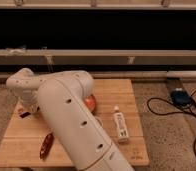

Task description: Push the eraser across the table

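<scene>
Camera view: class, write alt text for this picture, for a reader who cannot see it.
A large white robot arm reaches over a light wooden table, its gripper low at the left edge by the small dark eraser. A white bottle lies right; a slim dark-red object lies front left.

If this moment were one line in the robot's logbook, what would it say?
gripper: low over table's left edge | eraser: beside gripper | bottle: lying right | red object: front-left
</scene>
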You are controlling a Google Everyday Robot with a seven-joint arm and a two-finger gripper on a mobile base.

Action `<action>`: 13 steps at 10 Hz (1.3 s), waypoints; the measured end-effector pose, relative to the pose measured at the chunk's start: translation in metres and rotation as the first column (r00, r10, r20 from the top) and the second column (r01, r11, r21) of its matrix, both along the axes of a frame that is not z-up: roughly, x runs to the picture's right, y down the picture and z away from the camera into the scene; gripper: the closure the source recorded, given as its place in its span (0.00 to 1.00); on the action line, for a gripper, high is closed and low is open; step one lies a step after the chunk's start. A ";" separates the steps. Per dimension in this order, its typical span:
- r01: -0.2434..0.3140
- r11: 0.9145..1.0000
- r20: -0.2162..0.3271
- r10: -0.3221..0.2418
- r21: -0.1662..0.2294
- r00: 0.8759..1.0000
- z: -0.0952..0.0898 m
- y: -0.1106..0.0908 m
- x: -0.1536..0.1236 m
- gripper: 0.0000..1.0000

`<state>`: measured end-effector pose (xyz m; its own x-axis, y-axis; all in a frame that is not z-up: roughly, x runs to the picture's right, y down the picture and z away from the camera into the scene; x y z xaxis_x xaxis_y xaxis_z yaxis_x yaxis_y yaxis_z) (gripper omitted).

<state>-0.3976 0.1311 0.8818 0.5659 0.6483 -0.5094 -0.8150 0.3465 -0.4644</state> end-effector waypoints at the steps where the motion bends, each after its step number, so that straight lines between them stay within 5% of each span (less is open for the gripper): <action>1: 0.010 1.000 0.007 -0.010 0.008 1.000 0.003 -0.003 -0.008 1.00; 10: 0.030 0.998 0.045 -0.032 0.053 0.998 0.007 -0.019 -0.039 1.00; 13: 0.026 0.997 0.058 -0.031 0.078 0.998 -0.013 -0.024 -0.021 0.72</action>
<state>-0.4191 0.1067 0.8690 0.6126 0.6672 -0.4237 -0.7759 0.4058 -0.4830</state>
